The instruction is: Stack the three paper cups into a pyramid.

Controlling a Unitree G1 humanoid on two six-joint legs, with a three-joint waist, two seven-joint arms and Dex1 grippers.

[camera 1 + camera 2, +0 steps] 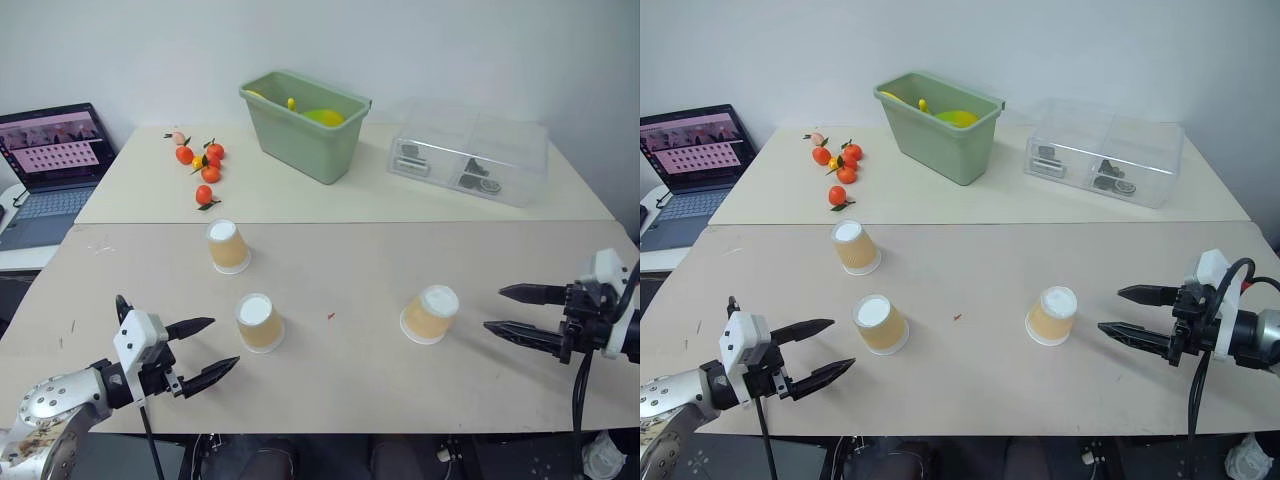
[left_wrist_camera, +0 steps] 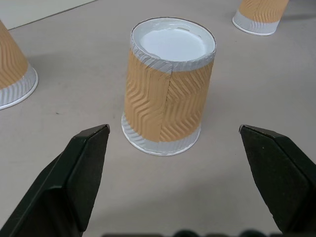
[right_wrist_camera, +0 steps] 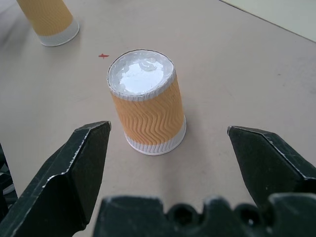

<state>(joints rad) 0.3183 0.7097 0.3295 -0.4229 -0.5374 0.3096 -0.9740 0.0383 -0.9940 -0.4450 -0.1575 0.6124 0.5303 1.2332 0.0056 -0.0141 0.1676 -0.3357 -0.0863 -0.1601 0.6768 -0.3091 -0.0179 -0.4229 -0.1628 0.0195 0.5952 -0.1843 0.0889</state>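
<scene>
- Because no cup is yet gripped, the left end effector (image 1: 205,351) hangs just over the bench (image 1: 340,380) at about 7 o'clock in the head view, its two black fingers spread wide and empty, aimed at the nearest cup.
- That near-left cup (image 1: 259,322) stands upside down, white bottom up, just ahead of the spread fingers and apart from them; in the left wrist view it sits centred between the jaws, which looks like a lined-up approach for a side grasp.
- At about 4 o'clock, the right end effector (image 1: 512,311) is likewise spread and empty, pointing inward at the right cup (image 1: 431,314), which is also inverted, close to the fingertips but not touching them.
- Both cups being wide rim down gives a stable base, which I judge suits them as the two lower members of the pyramid.
- Farther out, at about 10 o'clock from the middle of the bench, the third cup (image 1: 228,245) stands inverted, well apart from the right cup; it would be the likely top piece.
- All three cups are separate, so no stacking has begun.
- Beyond, on the rear bench, lie tangerines (image 1: 203,166), a green bin (image 1: 305,125) and a clear box (image 1: 470,150); a laptop (image 1: 50,165) sits at 9 o'clock.
</scene>
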